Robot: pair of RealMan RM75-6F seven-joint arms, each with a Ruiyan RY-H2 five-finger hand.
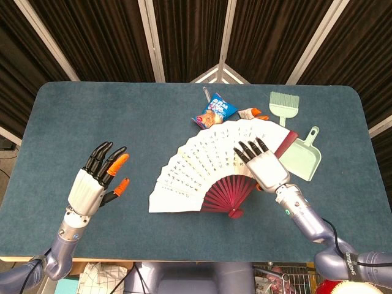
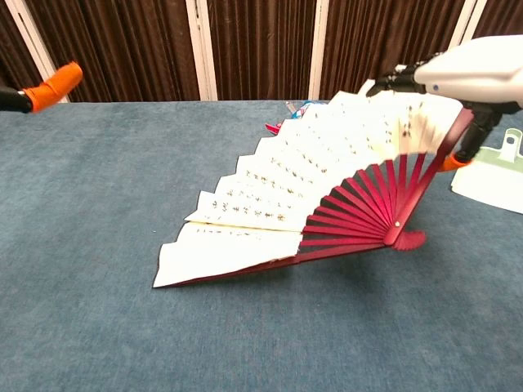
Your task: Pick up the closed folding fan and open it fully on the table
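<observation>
The folding fan (image 1: 196, 165) is spread wide, white paper with dark writing on red ribs. Its left edge rests on the blue table (image 1: 92, 122), while its pivot and right side tilt up off the surface (image 2: 294, 188). My right hand (image 1: 263, 165) lies over the fan's right part and has let go of the red end stick, seen from the side in the chest view (image 2: 470, 77). My left hand (image 1: 98, 180) hovers well left of the fan with fingers spread and nothing in it. Only one of its orange fingertips (image 2: 51, 86) shows in the chest view.
Behind the fan lie a blue snack bag (image 1: 214, 112) and a small white packet (image 1: 251, 113). A green brush (image 1: 283, 105) and a green dustpan (image 1: 302, 156) sit at the right, the dustpan touching the fan's raised end.
</observation>
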